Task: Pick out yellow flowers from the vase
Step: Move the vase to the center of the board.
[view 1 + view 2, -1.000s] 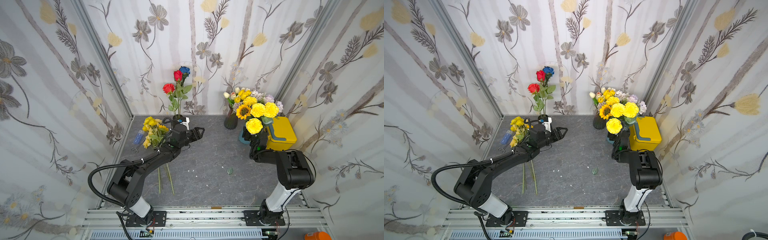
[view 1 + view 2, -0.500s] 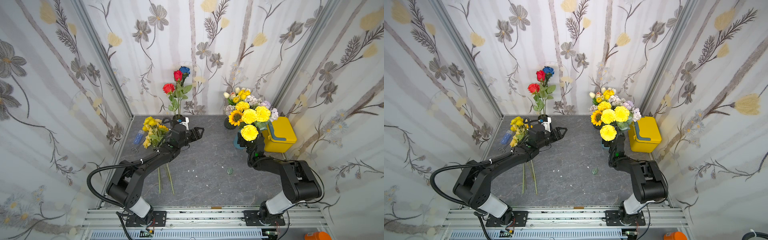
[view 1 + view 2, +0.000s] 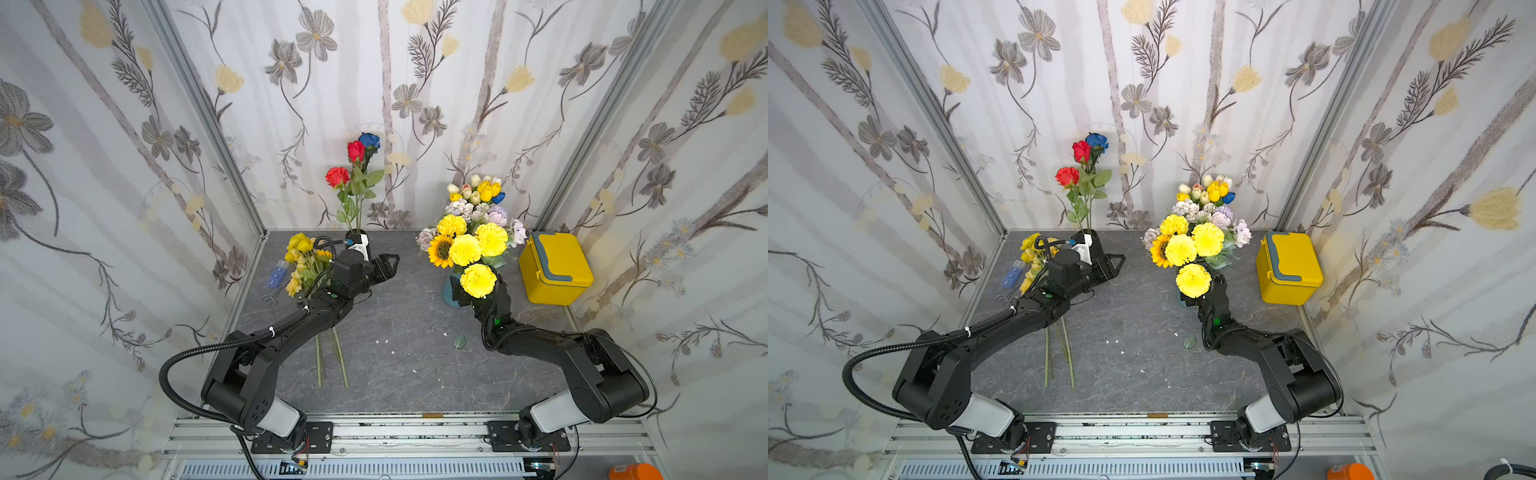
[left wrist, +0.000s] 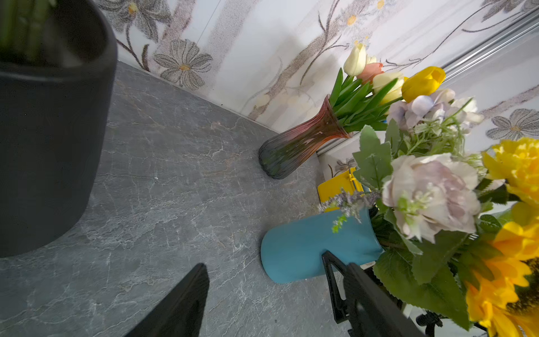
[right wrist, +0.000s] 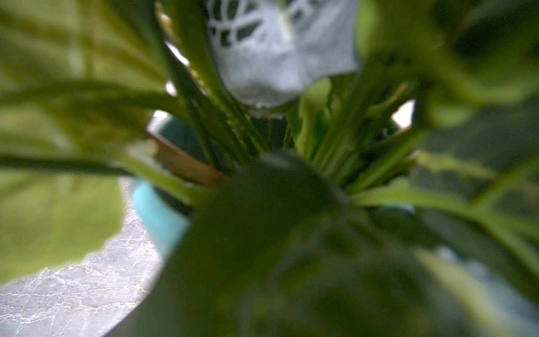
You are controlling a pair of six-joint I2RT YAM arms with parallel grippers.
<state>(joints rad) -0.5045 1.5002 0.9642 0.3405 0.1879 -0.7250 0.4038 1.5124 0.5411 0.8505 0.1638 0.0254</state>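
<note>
Comparing with a second ago, we see the vase (image 4: 291,251) and its yellow flowers (image 3: 465,249) shifted away from the box (image 3: 555,266) toward the table's middle. The right gripper (image 3: 457,289) is at the vase, its jaws hidden under a bloom, but the vase has moved with it, so we can tell it has a grip. The left gripper (image 3: 392,268) stays spread open and empty.

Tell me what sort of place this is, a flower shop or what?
Probably a robot test booth, not a shop. A left arm and a right arm are bolted to an aluminium rail, and floral wallpaper panels box in one grey table holding a flower-filled blue vase.
</note>
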